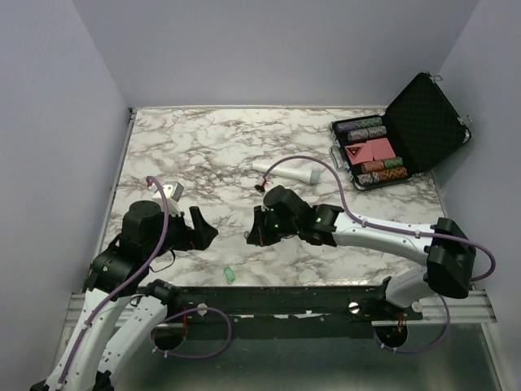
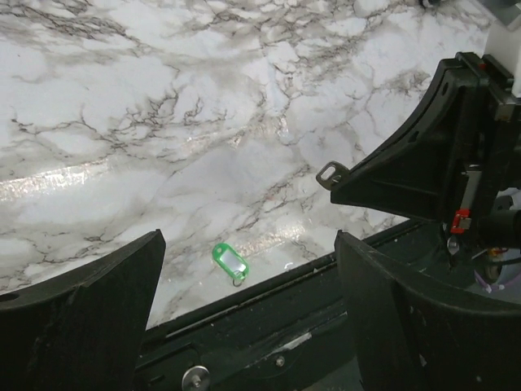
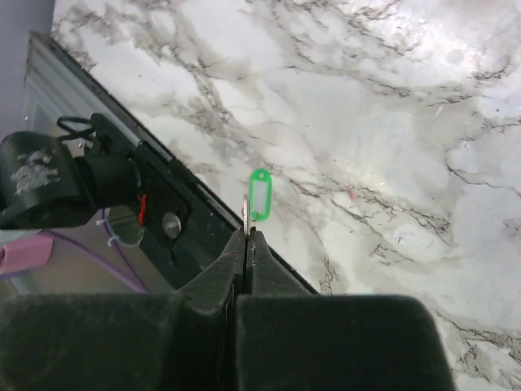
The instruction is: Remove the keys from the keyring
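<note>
one key (image 2: 330, 173) looks already free of the keyring (image 2: 229, 261). the small grey piece is pinched at the very tip of the right fingers (image 3: 247, 238), which are pressed fully together on it, with only its end poking out beyond them. the keyring, a green oval fob with a thin metal ring, lies flat and alone on the marble worktop (image 1: 203, 138), close to the near edge and touching neither arm. the left fingers (image 1: 203, 230) stand spread about as wide as they go, with nothing between them.

so the step in hand reads as the end of the separation, with the key held clear of the fob. whether another key hangs on the ring is too small to tell; only a bare-looking loop shows at the fob's end. the next move, by my judgement, calls for the right arm to carry the key to a bare patch of worktop well apart from the fob, lower it and part its fingers. a piece that thin may cling to a pad or skid, so a low release would suit.

from the left wrist, the fob lies on the worktop below and between the two spread fingers, touched by neither. from the right wrist, it lies just past the closed tips, down on the worktop.
</note>
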Robot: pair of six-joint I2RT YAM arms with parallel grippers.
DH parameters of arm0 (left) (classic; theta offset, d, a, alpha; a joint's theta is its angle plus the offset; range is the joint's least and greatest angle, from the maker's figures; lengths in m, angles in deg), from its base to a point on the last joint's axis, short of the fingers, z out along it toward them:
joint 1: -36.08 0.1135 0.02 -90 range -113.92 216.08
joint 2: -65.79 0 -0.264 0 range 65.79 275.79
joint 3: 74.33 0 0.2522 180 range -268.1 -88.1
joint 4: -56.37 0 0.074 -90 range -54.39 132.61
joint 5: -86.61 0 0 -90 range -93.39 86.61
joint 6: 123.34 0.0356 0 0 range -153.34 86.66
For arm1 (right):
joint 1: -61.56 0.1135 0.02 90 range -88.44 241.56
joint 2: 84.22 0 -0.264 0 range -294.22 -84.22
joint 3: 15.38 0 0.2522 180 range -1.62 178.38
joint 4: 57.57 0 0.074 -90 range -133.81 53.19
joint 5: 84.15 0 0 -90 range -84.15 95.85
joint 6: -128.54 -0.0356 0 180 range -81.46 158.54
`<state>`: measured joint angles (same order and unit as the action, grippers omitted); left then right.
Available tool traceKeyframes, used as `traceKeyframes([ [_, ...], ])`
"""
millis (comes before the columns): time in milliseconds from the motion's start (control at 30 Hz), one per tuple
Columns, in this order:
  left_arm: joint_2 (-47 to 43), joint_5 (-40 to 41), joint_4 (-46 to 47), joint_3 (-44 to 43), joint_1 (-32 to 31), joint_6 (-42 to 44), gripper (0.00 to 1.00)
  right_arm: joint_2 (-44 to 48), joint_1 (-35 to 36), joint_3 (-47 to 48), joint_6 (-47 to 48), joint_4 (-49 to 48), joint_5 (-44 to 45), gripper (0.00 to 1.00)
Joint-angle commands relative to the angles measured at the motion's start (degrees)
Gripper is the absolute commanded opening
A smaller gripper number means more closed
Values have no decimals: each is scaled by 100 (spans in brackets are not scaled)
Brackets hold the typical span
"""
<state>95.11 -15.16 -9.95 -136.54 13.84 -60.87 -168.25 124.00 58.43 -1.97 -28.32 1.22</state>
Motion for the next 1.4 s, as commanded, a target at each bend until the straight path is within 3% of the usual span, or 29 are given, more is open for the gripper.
traceKeyframes([
  [0,-224,534,684,273,18,-16,93,-254,-126,-46,-343,-221,445,1],
  [267,-664,896,940,477,27,72,93,-412,-390,-406,-545,-845,682,1],
  [733,-946,623,1124,591,27,186,94,-1265,-522,252,-370,-477,831,3],
  [933,-840,606,1089,564,27,186,94,-1283,-566,463,-247,-266,814,43],
  [1067,-893,562,1125,591,27,204,94,-1186,-583,534,-247,-81,945,94],
  [1100,-893,562,1133,591,27,204,94,-1134,-575,560,-247,-37,972,100],
  [1367,-902,562,1133,591,35,204,94,-536,-583,551,-28,332,1384,100],
])
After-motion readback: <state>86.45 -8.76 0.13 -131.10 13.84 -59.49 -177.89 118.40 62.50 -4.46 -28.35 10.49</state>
